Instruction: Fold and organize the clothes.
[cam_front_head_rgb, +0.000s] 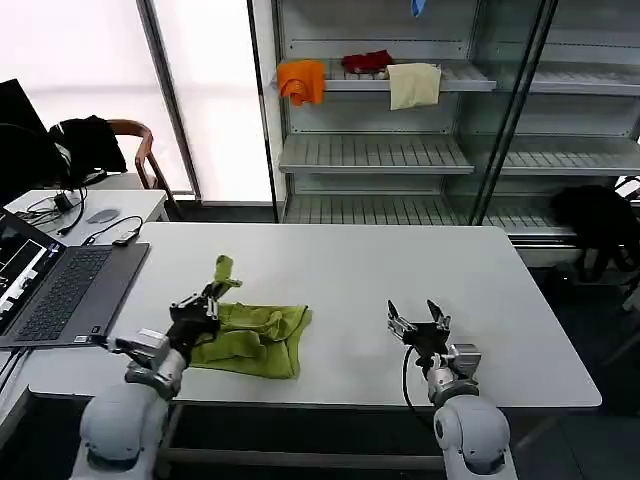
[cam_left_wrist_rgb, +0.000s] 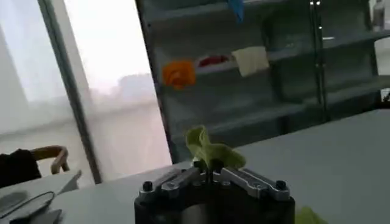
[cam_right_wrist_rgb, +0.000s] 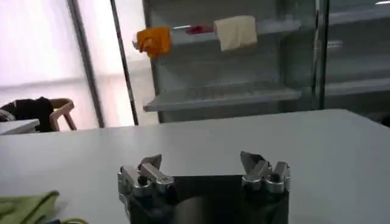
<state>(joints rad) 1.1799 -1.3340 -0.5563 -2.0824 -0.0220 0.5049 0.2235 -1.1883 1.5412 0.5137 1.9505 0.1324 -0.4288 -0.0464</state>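
Observation:
The lime-green T-shirt (cam_front_head_rgb: 255, 338) lies bunched on the white table (cam_front_head_rgb: 350, 270), front left. My left gripper (cam_front_head_rgb: 212, 293) is shut on a corner of it, lifting a green flap (cam_front_head_rgb: 224, 270) well above the table. In the left wrist view that flap (cam_left_wrist_rgb: 210, 149) sticks up from between the closed fingers. My right gripper (cam_front_head_rgb: 419, 314) hovers open over bare table to the right of the shirt, nothing between its fingers (cam_right_wrist_rgb: 150, 163). A bit of the shirt (cam_right_wrist_rgb: 27, 206) shows at the right wrist view's edge.
An open laptop (cam_front_head_rgb: 55, 290) sits at the table's left edge, with cables on a side table behind. Shelves (cam_front_head_rgb: 400, 150) at the back hold orange (cam_front_head_rgb: 302, 80), red and cream cloths. A chair with a black garment stands far left.

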